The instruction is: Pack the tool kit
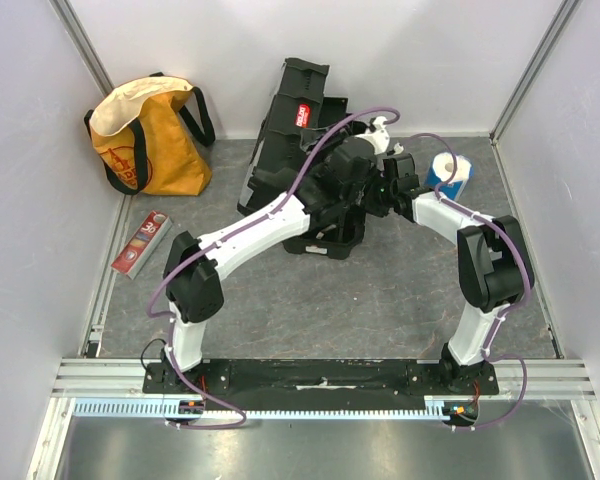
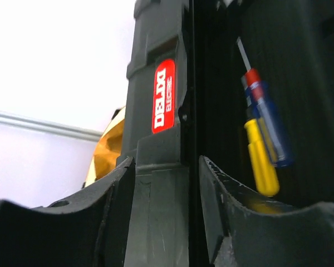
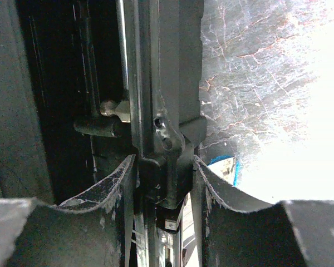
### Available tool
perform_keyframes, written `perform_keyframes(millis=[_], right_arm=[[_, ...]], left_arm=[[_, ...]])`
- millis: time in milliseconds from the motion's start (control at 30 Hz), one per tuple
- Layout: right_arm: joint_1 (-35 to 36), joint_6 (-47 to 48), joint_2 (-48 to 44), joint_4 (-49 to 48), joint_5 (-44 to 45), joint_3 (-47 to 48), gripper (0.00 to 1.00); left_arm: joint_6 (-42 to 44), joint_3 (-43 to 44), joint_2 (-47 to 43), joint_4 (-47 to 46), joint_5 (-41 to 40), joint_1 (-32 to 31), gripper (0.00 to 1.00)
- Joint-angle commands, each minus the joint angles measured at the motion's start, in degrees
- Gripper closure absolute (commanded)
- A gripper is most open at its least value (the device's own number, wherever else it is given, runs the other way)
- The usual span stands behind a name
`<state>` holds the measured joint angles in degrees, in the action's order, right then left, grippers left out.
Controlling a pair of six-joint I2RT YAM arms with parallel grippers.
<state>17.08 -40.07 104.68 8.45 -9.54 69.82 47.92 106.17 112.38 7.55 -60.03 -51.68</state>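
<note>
**Top external view:** The tool kit [image 1: 305, 85] stands open at the back of the desk [image 1: 380, 290], with one half raised toward the rear wall. Both your arms meet over it. A yellow bag [image 1: 145, 140] sits back left, a flat red pack [image 1: 142, 243] lies near the left edge, and a blue-and-white carton [image 1: 450, 176] stands to the right.

**Left wrist view:** Your left claw [image 2: 166, 161] is opening around the kit's labelled wall, letting go of it. Two screwdrivers [image 2: 261, 150] lie inside, just beyond.

**Right wrist view:** Your right claw [image 3: 163, 158] pinches a rim of the kit at a hinge or latch block and looks closed on it. A hammer-like tool [image 3: 100, 123] shows inside.

**Judgement:** The step appears to be opening the kit, with the raised half now being let go. Draw the left claw clear of the raised half, then open the right claw to free the rim.
</note>
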Motion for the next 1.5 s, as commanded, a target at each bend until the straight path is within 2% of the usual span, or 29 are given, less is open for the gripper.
perform_keyframes(millis=[0, 100, 167, 267, 333, 400, 500, 567, 633, 767, 933, 1100, 1167, 1233, 1300, 1467], right_arm=[[0.5, -1.5, 3.1, -3.2, -1.3, 0.9, 0.62], [-0.4, -1.5, 1.7, -1.7, -0.6, 0.8, 0.61], [-1.4, -1.4, -0.3, -0.8, 0.0, 0.0, 0.59], [-3.6, -0.5, -4.6, 0.8, 1.3, -1.2, 0.56], [-4.8, 0.5, -6.8, 1.4, 1.6, -1.4, 0.53], [-5.5, 1.5, -7.5, 2.6, 1.7, -0.5, 0.52], [-5.7, 2.2, -7.7, 3.9, 0.9, 1.1, 0.48], [-5.6, 2.3, -8.2, 3.7, 0.8, 1.5, 0.39], [-5.6, 2.5, -8.4, 3.7, 0.8, 1.9, 0.33], [-5.7, 2.6, -8.4, 3.9, 0.1, 2.9, 0.30], [-7.5, 1.8, -10.5, 4.7, 1.4, 2.6, 0.29], [-11.7, 1.6, -13.5, 5.4, 2.1, -0.5, 0.30], [-13.0, 1.8, -14.2, 5.4, 1.7, -1.9, 0.30], [-13.5, 1.7, -14.9, 5.2, 0.8, -3.4, 0.26], [-13.6, 1.3, -16.0, 2.6, -1.1, -5.0, 0.21], [-13.7, 0.3, -15.0, -6.1, -14.5, -5.7, 0.15]], left_arm=[[-9.8, 8.2, -1.7, -3.5, 3.0, -5.8, 0.39], [-15.6, 11.4, -0.9, 2.3, 4.5, -7.0, 0.29], [-21.6, 14.1, -1.0, 9.1, 8.2, -7.7, 0.24], [-32.1, 18.9, -2.0, 17.5, 16.7, -7.8, 0.22], [-35.7, 19.3, -3.6, 19.2, 23.3, -7.7, 0.22], [-38.7, 18.9, -5.1, 19.5, 26.7, -7.3, 0.22], [-45.7, 22.1, -6.6, 23.5, 32.6, -4.0, 0.21], [-49.3, 22.2, -8.2, 24.6, 35.9, -1.1, 0.21], [-50.9, 21.5, -10.2, 24.8, 37.4, 1.5, 0.21], [-54.5, 19.3, -14.2, 25.8, 40.2, 8.8, 0.21], [-59.1, 15.2, -16.1, 28.7, 52.5, 19.8, 0.20], [-57.0, 12.3, -13.1, 31.9, 59.8, 22.5, 0.20], [-58.7, 10.7, -11.5, 32.8, 59.8, 23.5, 0.20], [-61.3, 8.9, -10.0, 33.4, 63.6, 25.6, 0.20], [-64.3, 7.4, -8.7, 33.3, 69.0, 28.6, 0.21], [-67.1, 2.9, -6.8, 28.8, 81.5, 33.4, 0.21]])
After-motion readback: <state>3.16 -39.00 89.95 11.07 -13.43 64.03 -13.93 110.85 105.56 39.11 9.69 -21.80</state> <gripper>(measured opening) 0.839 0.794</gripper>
